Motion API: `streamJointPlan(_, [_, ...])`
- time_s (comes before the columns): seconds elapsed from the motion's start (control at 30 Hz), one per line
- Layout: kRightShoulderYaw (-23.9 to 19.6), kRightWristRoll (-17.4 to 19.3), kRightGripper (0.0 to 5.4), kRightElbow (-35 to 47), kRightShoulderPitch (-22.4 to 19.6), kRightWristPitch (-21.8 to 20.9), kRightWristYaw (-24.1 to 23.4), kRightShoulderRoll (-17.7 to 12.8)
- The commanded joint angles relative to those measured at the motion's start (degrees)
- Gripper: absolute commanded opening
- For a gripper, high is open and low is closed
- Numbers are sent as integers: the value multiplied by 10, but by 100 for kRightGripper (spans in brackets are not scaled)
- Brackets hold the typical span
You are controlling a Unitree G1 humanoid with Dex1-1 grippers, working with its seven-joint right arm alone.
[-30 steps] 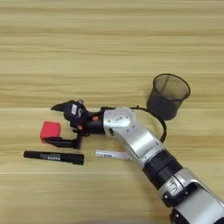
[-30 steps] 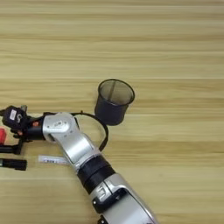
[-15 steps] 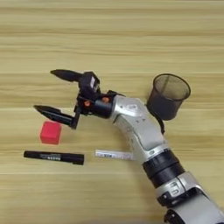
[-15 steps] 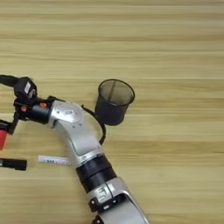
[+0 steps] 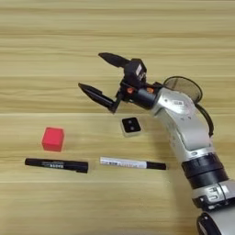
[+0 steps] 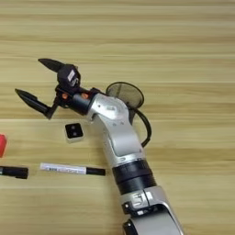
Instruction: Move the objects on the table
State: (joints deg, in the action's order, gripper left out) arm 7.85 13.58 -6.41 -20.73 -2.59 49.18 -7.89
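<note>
Four objects lie loose on table (image 5: 55, 41): red cube (image 5: 53, 138), die (image 5: 131, 126), black marker (image 5: 56, 164), white marker; right gripper (image 5: 94, 73) spread wide, empty, above them.

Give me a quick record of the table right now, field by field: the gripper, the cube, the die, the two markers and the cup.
gripper: open, empty, above the table
red cube: left, above the black marker
die: below the gripper, dotted black face up
black marker: lying flat, front left
white marker: lying flat, right of the black marker
mesh cup: behind the arm
</note>
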Motion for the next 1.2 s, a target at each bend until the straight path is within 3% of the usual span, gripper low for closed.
streamJointPlan(0.03, [-23,18,536,56,-25,10,-4,-32])
streamJointPlan(0.2, [-31,28,536,118,2,33,27,-86])
streamJointPlan(0.53, [-42,19,536,175,86,79,36,-156])
streamJointPlan(0.87, [-29,-7,536,209,153,125,1,-164])
streamJointPlan(1.03, [-29,-19,536,198,170,147,-26,-156])
streamJointPlan(1.2, [-22,-42,536,166,164,137,-56,-141])
